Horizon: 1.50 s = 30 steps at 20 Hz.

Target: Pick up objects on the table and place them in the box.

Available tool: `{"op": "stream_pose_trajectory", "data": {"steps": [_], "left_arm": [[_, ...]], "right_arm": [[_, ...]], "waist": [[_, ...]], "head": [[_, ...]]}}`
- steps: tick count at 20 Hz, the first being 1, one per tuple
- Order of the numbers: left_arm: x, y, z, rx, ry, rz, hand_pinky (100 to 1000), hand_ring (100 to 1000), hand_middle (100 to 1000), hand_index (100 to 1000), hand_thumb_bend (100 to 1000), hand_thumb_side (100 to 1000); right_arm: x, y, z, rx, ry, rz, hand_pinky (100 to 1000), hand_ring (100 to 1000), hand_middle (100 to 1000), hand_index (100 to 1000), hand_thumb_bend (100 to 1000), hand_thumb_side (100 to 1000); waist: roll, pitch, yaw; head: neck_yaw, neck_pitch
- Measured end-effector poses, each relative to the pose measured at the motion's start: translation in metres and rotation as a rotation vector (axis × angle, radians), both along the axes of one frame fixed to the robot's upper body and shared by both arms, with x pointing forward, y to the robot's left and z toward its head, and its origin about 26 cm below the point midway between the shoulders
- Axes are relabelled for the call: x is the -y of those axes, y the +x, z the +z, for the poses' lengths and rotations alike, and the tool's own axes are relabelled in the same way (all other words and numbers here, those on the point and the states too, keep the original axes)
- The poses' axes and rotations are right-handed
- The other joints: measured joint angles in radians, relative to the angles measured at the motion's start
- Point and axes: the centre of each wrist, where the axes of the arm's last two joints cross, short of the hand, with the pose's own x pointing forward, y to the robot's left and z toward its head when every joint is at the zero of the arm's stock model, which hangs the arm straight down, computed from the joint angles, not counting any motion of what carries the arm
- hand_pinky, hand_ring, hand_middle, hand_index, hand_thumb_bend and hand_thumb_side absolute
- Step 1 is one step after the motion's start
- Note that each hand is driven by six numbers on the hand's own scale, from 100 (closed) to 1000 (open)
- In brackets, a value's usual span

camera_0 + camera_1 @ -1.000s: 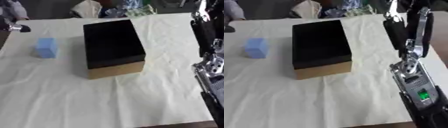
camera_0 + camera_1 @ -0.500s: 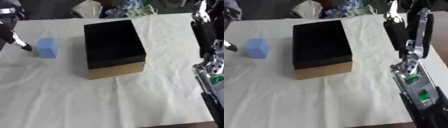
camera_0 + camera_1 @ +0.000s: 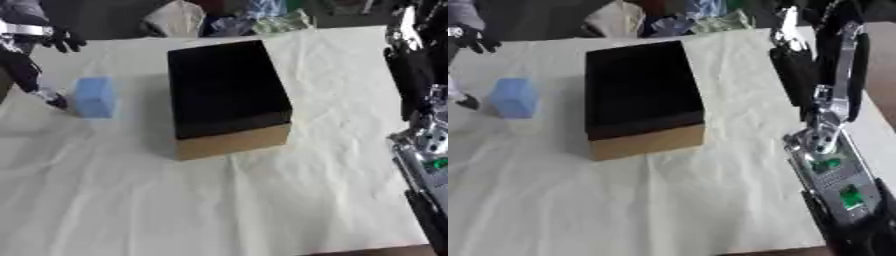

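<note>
- Reaching in from the far left, the left hand (image 3: 35, 75) has come down beside the blue block (image 3: 94, 96) within the last second; its fingertip now stands just left of the block, and the fingers are spread.
- The grasp looks imminent, not yet made.
- The block lies left of the open box (image 3: 229, 97), well apart from it.
- The right hand (image 3: 798, 35) hangs at the far right, idle.

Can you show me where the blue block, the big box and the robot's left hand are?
Light blue foam block (image 3: 94, 97): left eye view, its front face.
Open cardboard box with dark inside (image 3: 234, 141): left eye view, tan front wall.
Left hand (image 3: 54, 99): left eye view, fingers beside the block.
</note>
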Motion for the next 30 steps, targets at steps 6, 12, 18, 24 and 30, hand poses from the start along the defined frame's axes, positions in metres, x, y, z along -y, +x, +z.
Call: {"op": "stream_pose_trajectory", "data": {"steps": [6, 12, 18, 24, 30], "left_arm": [[0.007, 0.004, 0.002, -0.006, 0.000, 0.000, 993, 927, 893, 962, 592, 100], [0.011, 0.009, -0.001, -0.018, 0.021, 0.025, 1000, 929, 869, 924, 660, 100], [0.009, 0.014, -0.011, -0.045, 0.042, 0.073, 1000, 950, 898, 971, 567, 100], [0.006, 0.016, -0.012, -0.049, 0.053, 0.141, 1000, 954, 916, 986, 494, 100], [0.006, 0.014, -0.007, -0.029, 0.044, 0.191, 1000, 952, 907, 973, 474, 100]], "right_arm": [[-0.002, 0.000, 0.001, 0.001, -0.001, 0.008, 863, 802, 613, 779, 100, 473], [-0.003, 0.000, 0.003, 0.008, -0.001, 0.014, 863, 800, 610, 778, 100, 474], [-0.004, 0.000, 0.003, 0.009, 0.001, 0.019, 864, 798, 606, 776, 100, 475], [-0.005, 0.001, 0.004, 0.013, 0.004, 0.023, 864, 796, 603, 775, 100, 476], [-0.005, 0.001, 0.005, 0.015, 0.004, 0.024, 865, 794, 600, 775, 100, 477]], "waist": [[0.007, 0.021, -0.010], [0.011, 0.039, -0.016], [0.012, 0.053, -0.022], [0.011, 0.060, -0.023], [0.007, 0.066, -0.024]], "head": [[0.013, -0.014], [0.023, -0.023], [0.032, -0.033], [0.037, -0.041], [0.043, -0.047]]}}
